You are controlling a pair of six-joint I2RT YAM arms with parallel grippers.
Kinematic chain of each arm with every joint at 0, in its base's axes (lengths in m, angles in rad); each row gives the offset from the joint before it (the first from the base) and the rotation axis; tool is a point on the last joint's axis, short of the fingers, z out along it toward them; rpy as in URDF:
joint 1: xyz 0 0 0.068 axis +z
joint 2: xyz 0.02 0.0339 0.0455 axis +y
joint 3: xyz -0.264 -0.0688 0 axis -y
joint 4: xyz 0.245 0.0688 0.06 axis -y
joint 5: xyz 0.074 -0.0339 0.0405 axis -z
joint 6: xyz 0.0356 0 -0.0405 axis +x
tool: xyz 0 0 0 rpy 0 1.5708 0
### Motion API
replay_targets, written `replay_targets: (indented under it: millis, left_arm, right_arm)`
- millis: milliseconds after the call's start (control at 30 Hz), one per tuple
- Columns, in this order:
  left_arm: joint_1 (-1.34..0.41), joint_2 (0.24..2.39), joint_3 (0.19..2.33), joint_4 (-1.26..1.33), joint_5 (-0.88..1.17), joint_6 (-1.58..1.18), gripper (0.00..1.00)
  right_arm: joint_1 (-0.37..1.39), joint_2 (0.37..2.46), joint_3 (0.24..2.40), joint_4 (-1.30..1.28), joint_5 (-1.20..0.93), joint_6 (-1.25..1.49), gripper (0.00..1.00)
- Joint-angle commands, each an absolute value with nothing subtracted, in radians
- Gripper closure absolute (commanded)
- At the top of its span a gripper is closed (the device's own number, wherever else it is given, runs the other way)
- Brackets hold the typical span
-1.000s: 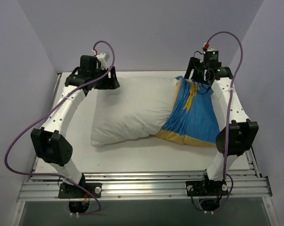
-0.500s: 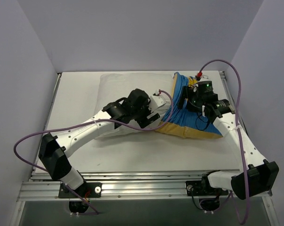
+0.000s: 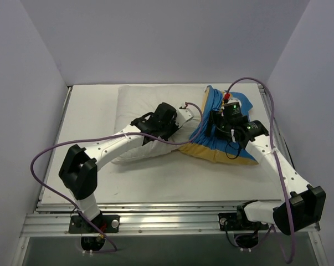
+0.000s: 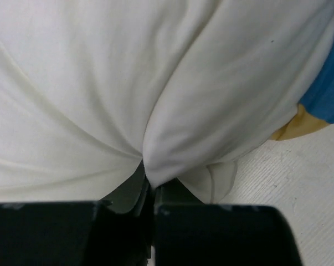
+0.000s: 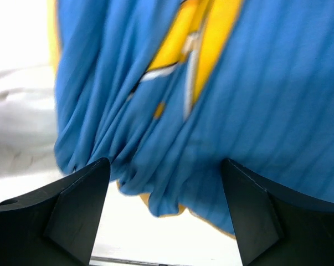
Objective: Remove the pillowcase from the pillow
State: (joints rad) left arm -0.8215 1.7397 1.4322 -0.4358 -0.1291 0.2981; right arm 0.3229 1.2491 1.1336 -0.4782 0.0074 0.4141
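From above we see the table with the big white pillow on it; the blue pillowcase covers only its right end. The left arm lies across the pillow's front. Only the left wrist view shows the left gripper pinched tight on a pillow fold. The right wrist view shows the right gripper spread wide around bunched blue cloth. A second ago both grippers were at the far corners
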Motion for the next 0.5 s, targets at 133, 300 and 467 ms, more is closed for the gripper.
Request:
replay_targets:
  millis: [133,300,467]
  left_arm:
    - [-0.753,1.747,1.511,-0.529,0.033,0.100,0.98]
    - [-0.752,1.723,1.584,-0.578,0.093,0.012,0.98]
    - [-0.753,1.689,1.597,-0.574,0.161,-0.021,0.98]
  right_arm:
    - [0.472,1.227,1.143,-0.502,0.090,0.529,0.23]
    - [0.566,1.256,1.106,-0.477,0.165,0.632,0.23]
    - [0.597,1.316,1.069,-0.413,0.187,0.661,0.26]
